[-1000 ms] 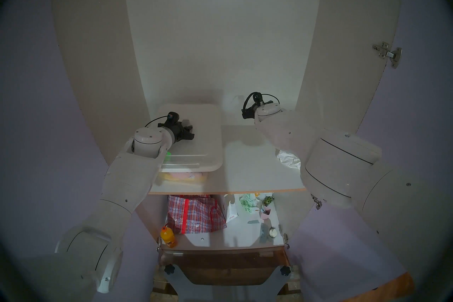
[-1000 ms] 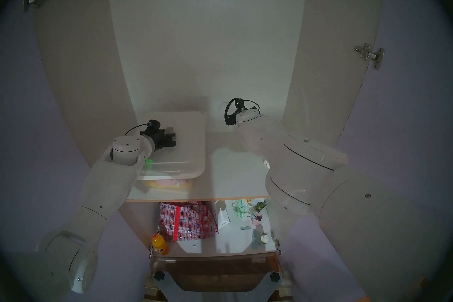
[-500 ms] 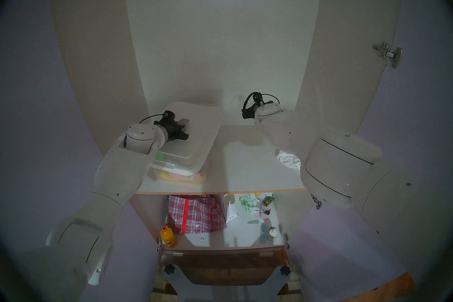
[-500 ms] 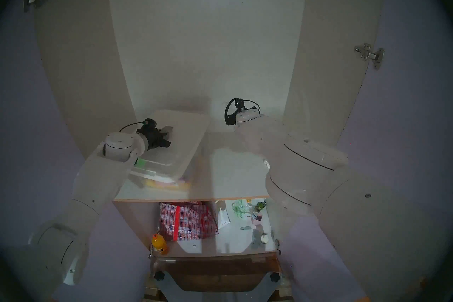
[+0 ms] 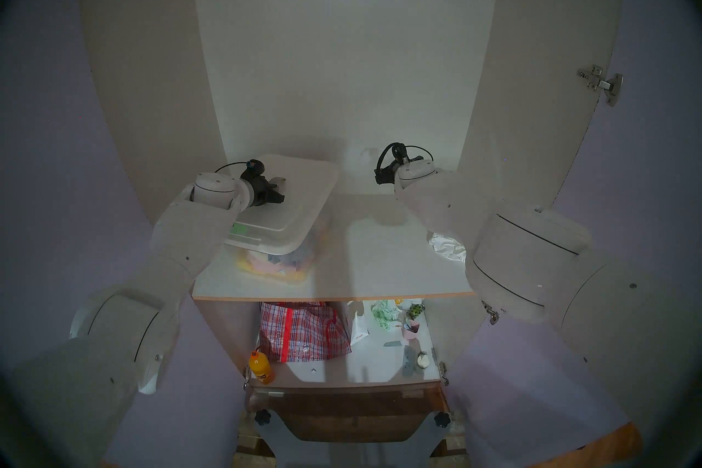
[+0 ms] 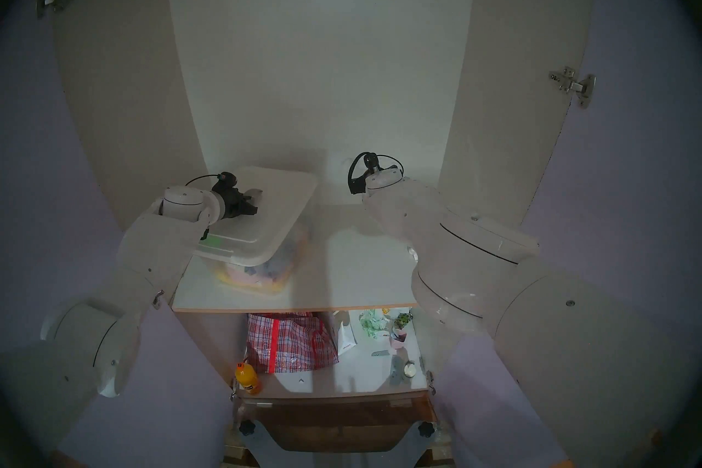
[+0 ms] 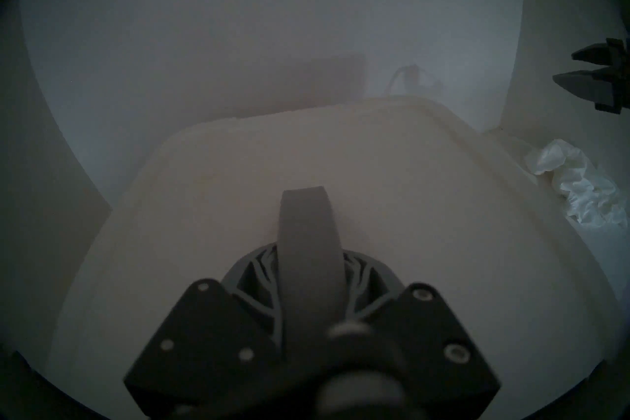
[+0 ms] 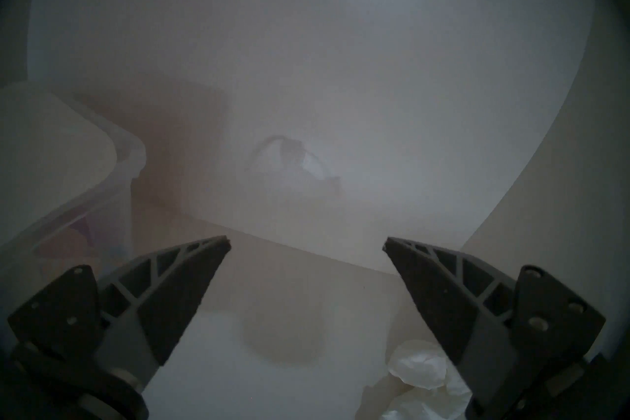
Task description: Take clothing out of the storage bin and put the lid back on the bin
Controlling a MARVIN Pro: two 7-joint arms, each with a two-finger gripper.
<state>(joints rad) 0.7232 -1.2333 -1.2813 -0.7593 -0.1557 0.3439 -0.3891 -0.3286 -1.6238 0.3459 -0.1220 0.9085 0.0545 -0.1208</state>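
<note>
Grey plastic, the lid's arched handle (image 7: 308,259), is running up between the left gripper (image 7: 312,317), whose fingers are clamped on it. The lid (image 5: 304,190) is hanging tilted and skewed over the storage bin (image 5: 281,266), seemingly unseated. The right gripper (image 8: 306,245) is idling wide open and empty (white clothing (image 5: 448,247) lying under that arm).

Matt opaque plastic lid (image 5: 304,197), see-through plastic storage bin (image 5: 304,258), wrinkled thin cloth clothing (image 5: 448,247), smooth laminate shelf (image 5: 380,266).
</note>
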